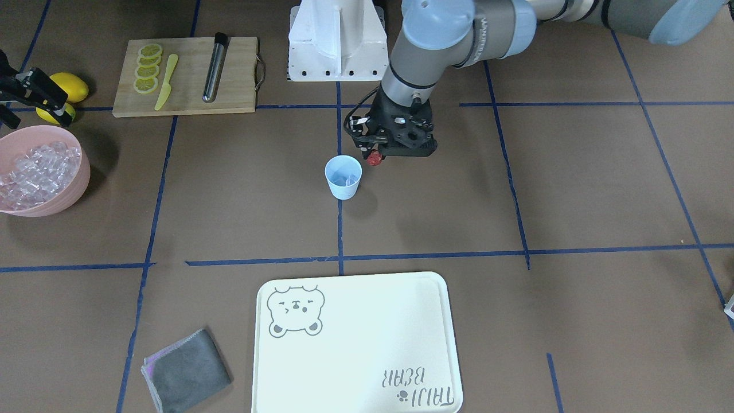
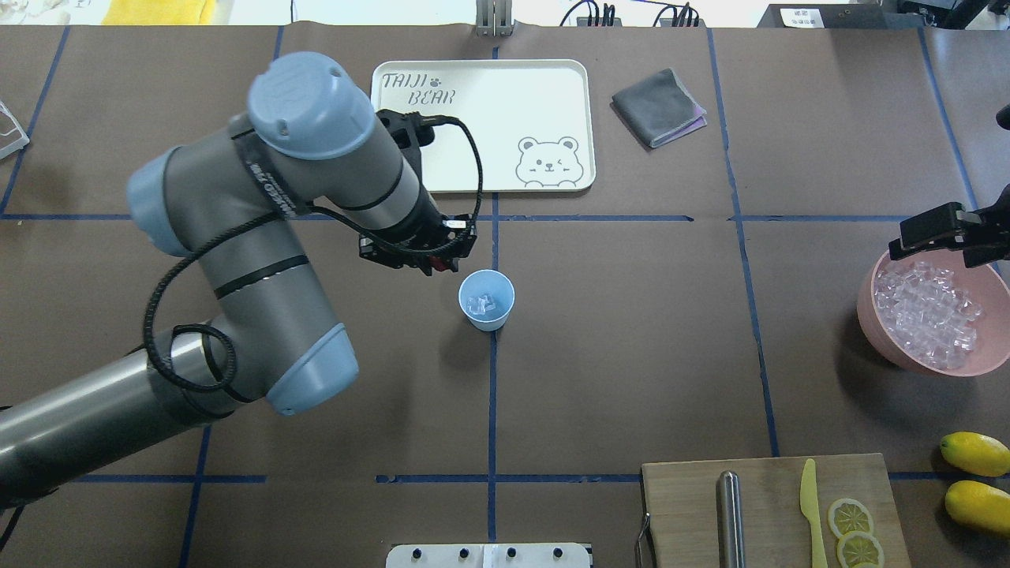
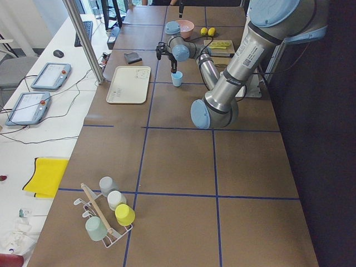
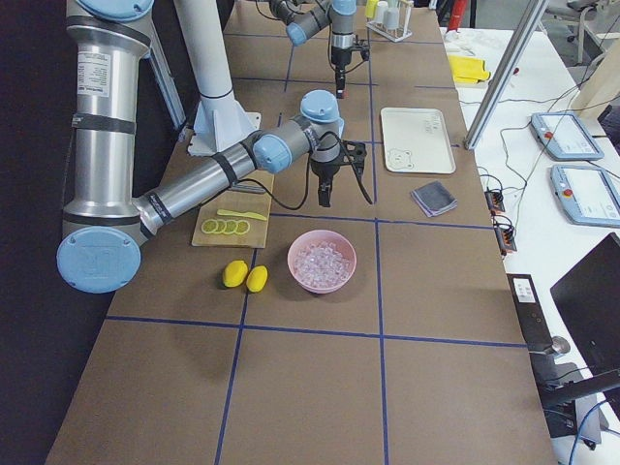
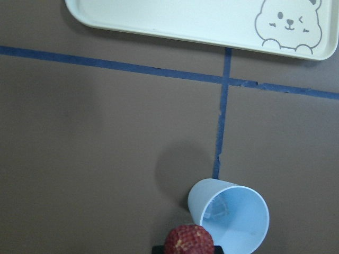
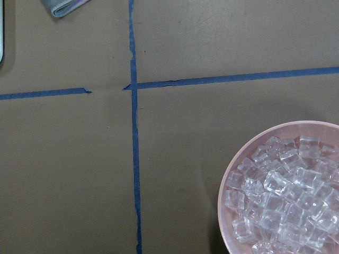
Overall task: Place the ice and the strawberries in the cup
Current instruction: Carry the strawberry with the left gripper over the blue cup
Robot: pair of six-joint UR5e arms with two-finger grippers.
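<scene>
The pale-blue cup (image 1: 343,176) stands upright at the table's middle with a few clear ice cubes (image 2: 480,304) in it. My left gripper (image 1: 375,157) is shut on the dark-red strawberry (image 1: 374,159) and holds it above the table, just beside the cup's rim on the side away from the pink bowl. In the left wrist view the strawberry (image 5: 188,241) sits at the bottom edge, next to the cup (image 5: 230,216). My right gripper (image 2: 907,241) hangs open and empty over the rim of the pink bowl (image 2: 876,331), which is full of ice (image 2: 931,314).
A white bear tray (image 2: 481,170) lies beyond the cup, with a folded grey cloth (image 2: 656,106) beside it. A wooden board (image 1: 189,92) holds lemon slices, a yellow knife and a metal rod. Two lemons (image 2: 977,473) lie near the bowl.
</scene>
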